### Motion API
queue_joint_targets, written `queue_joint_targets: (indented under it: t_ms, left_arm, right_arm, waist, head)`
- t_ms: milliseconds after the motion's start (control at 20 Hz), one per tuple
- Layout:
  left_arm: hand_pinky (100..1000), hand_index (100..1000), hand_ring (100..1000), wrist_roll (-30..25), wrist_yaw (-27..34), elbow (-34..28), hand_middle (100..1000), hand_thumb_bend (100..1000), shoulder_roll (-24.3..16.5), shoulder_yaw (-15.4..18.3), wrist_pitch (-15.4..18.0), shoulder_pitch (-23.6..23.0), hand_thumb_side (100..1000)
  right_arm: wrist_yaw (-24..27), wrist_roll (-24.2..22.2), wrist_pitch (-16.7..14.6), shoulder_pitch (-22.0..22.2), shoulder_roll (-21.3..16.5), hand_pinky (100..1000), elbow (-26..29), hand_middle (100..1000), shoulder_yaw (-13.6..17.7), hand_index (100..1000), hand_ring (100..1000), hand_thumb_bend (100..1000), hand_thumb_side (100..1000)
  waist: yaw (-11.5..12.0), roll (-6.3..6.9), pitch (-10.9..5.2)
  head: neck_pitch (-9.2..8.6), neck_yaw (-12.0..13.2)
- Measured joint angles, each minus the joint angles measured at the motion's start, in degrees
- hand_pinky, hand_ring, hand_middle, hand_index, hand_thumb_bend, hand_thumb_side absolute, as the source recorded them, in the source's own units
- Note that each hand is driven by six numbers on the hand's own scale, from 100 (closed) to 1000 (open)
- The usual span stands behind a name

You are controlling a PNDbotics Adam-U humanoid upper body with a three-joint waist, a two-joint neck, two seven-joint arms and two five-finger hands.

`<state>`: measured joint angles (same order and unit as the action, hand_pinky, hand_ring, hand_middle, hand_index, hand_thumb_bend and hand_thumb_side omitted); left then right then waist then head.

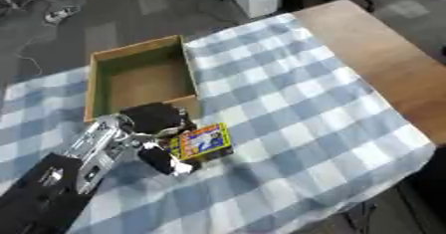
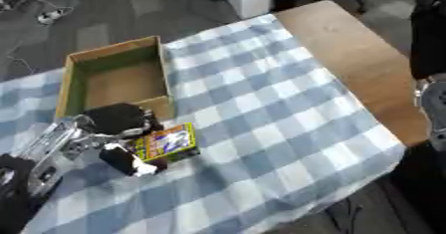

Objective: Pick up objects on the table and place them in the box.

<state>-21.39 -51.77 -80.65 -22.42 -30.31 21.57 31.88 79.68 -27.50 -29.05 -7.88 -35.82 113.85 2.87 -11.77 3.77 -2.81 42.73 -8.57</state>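
- Left eye view: the left hand (image 1: 155, 128) grasps a yellow packet (image 1: 203, 141), fingers curled round its left edge.
- The packet is held just above the checked tabletop (image 1: 296, 108), just beside the open wooden box (image 1: 139, 76).

There is 1 wooden box (image 1: 139, 76) — open-topped, nothing visible inside it. There is 1 small yellow packet (image 1: 203, 141) with a printed face. There is 1 blue-and-white checked cloth (image 1: 296, 113) spread over 1 table (image 1: 383, 58). Of the robot, 1 hand (image 1: 155, 128) shows — the left — and part of 1 more arm (image 2: 428, 78) at the right edge.
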Motion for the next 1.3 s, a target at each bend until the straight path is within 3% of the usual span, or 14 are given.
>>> queue_joint_targets:
  t_ms: [650, 1000, 1300]
  left_arm:
    - [100, 282, 100, 8.09, 8.59, -6.87, 100, 100, -2.11, 9.15, -6.29, 2.35, 713]
    - [100, 282, 100, 10.0, 11.35, -6.95, 100, 100, -3.82, 11.04, -8.71, 3.7, 711]
    - [100, 272, 100, 10.85, 10.4, -3.18, 100, 100, -5.55, 11.46, -7.99, 5.34, 708]
  right_arm:
    - [-0.17, -0.19, -0.24, 0.48, 0.0, 370, 0.0, 345, 0.29, 567, 314, 100, 1000]
    - [-0.62, -0.22, -0.25, 0.52, 0.0, 371, 0.0, 344, 0.29, 567, 314, 100, 1000]
    - [-0.88, -0.25, -0.24, 0.56, 0.0, 371, 0.0, 342, 0.29, 568, 313, 100, 1000]
  waist:
    - [0.61, -0.01, -0.01]
    - [0.8, -0.02, -0.03]
    - [0.91, -0.02, -0.03]
  head:
    - [-0.37, -0.5]
    - [-0.53, -0.5]
    - [-0.55, -0.5]
